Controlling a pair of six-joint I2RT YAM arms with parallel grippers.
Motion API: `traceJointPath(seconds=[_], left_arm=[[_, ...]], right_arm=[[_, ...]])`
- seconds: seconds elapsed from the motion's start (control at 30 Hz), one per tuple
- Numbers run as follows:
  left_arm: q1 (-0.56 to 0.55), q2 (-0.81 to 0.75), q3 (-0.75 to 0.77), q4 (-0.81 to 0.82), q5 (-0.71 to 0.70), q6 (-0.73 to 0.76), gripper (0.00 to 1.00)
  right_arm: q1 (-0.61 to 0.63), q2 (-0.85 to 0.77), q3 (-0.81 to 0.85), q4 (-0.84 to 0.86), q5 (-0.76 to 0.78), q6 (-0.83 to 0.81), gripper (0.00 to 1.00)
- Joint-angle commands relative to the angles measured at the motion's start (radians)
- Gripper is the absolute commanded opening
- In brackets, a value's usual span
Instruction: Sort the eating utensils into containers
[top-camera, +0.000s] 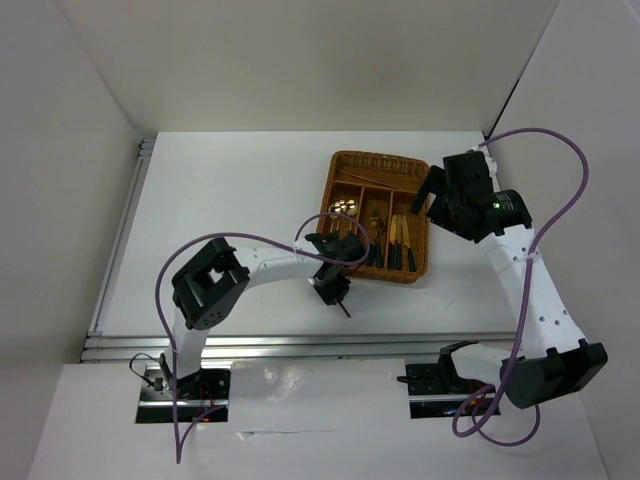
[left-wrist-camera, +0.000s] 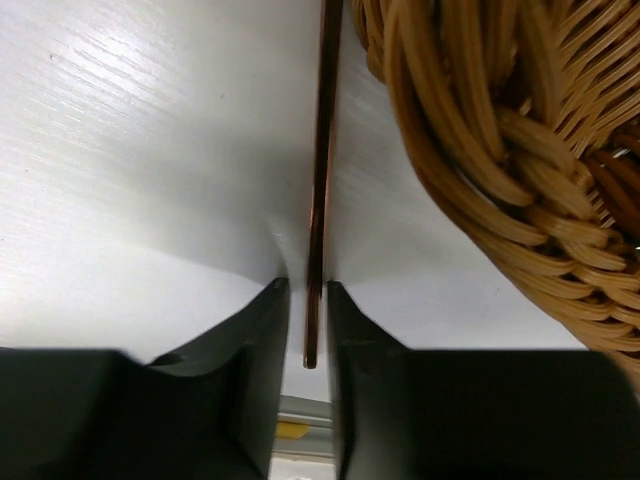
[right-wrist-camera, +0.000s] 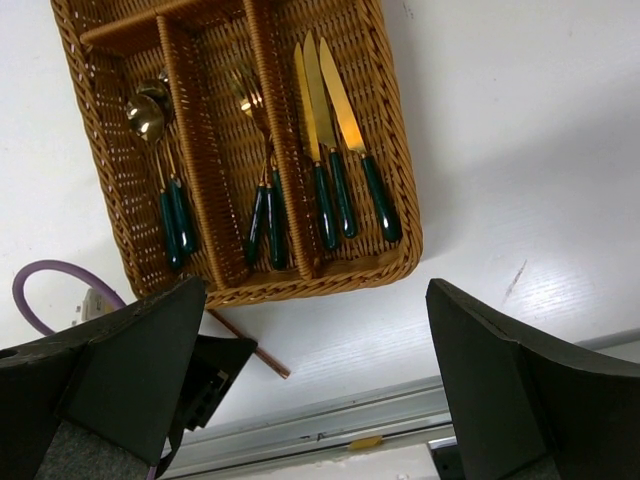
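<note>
Overhead and wrist views, read left to right. The left hand (left-wrist-camera: 308, 330) sits low over the white counter (left-wrist-camera: 150, 150), its fingers (left-wrist-camera: 240, 380) standing close on either side of one brown chopstick (left-wrist-camera: 322, 150). A sliver of counter shows between the stick and one finger, so they are not clamped on it yet. The chopstick lies flat on the counter just outside the near left corner of the wicker tray (left-wrist-camera: 470, 150). Its long axis runs straight ahead between the fingers, and one end pokes out behind them. The stick passes very near the woven wall, though contact there is not clear.

Inside the tray, the long compartments hold spoons (right-wrist-camera: 150, 115), forks (right-wrist-camera: 250, 95) and knives (right-wrist-camera: 325, 100), handles toward the near rim. A thin brown stick (top-camera: 372, 180) in the far cross compartment looks like the partner.

The right hand (right-wrist-camera: 320, 400) hovers over the tray's right side, fingers spread wide and holding nothing. I judge the left arm clearly nearer the loose chopstick. Once lifted, the stick would have to be turned to lie across the tray in that far compartment
</note>
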Motion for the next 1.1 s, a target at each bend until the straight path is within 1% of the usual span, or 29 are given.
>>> traceJointPath(seconds=[0.0,0.07,0.1,0.17,0.37,0.47,0.5,0.57,0.73,0.77,0.83,0.87,0.9,0.93,0.97,1.07], left_arm=[[0.014,0.04,-0.049,-0.023,0.008,-0.012,0.33],[0.014,0.04,-0.062,-0.034,0.008,-0.012,0.21],[0.023,0.029,-0.076,-0.034,0.008,-0.012,0.17],[0.023,0.017,-0.09,-0.045,0.008,-0.012,0.17],[0.054,-0.081,-0.159,-0.091,-0.001,0.058,0.17],[0.063,-0.168,-0.182,-0.102,-0.026,0.097,0.15],[0.063,-0.191,-0.182,-0.118,-0.053,0.097,0.15],[0.075,-0.256,-0.182,-0.132,-0.063,0.13,0.15],[0.112,-0.34,-0.077,-0.172,-0.095,0.236,0.15],[0.126,-0.351,-0.028,-0.172,-0.095,0.253,0.15],[0.144,-0.367,0.023,-0.184,-0.104,0.275,0.15],[0.167,-0.377,0.07,-0.168,-0.113,0.304,0.16],[0.181,-0.377,0.095,-0.157,-0.113,0.304,0.18],[0.196,-0.377,0.114,-0.135,-0.113,0.304,0.18],[0.228,-0.377,0.144,-0.064,-0.1,0.321,0.18],[0.271,-0.324,0.177,0.065,-0.077,0.33,0.21]], right_arm=[[-0.004,-0.034,-0.002,-0.012,0.015,0.0,1.0],[-0.004,-0.034,-0.002,-0.012,0.015,0.0,1.0],[-0.004,-0.034,-0.002,-0.012,0.015,0.0,1.0],[-0.004,-0.034,-0.002,-0.012,0.015,0.009,1.0],[-0.004,-0.034,-0.002,-0.001,0.015,0.019,1.0],[-0.004,-0.034,-0.002,0.008,0.015,0.019,1.0],[-0.004,-0.034,-0.011,0.02,0.015,0.019,1.0],[-0.004,-0.034,-0.011,0.029,0.004,0.019,1.0],[-0.004,-0.005,-0.02,0.068,-0.016,0.019,1.0],[-0.004,0.005,-0.02,0.08,-0.016,0.019,1.0],[-0.004,0.015,-0.02,0.096,-0.016,0.019,1.0],[-0.004,0.015,-0.02,0.109,-0.016,0.019,1.0],[-0.004,0.024,-0.02,0.12,-0.016,0.019,1.0],[-0.004,0.025,-0.02,0.12,-0.016,0.019,1.0],[-0.004,0.025,-0.02,0.12,-0.005,0.029,1.0],[-0.004,0.035,-0.02,0.12,0.004,0.049,1.0]])
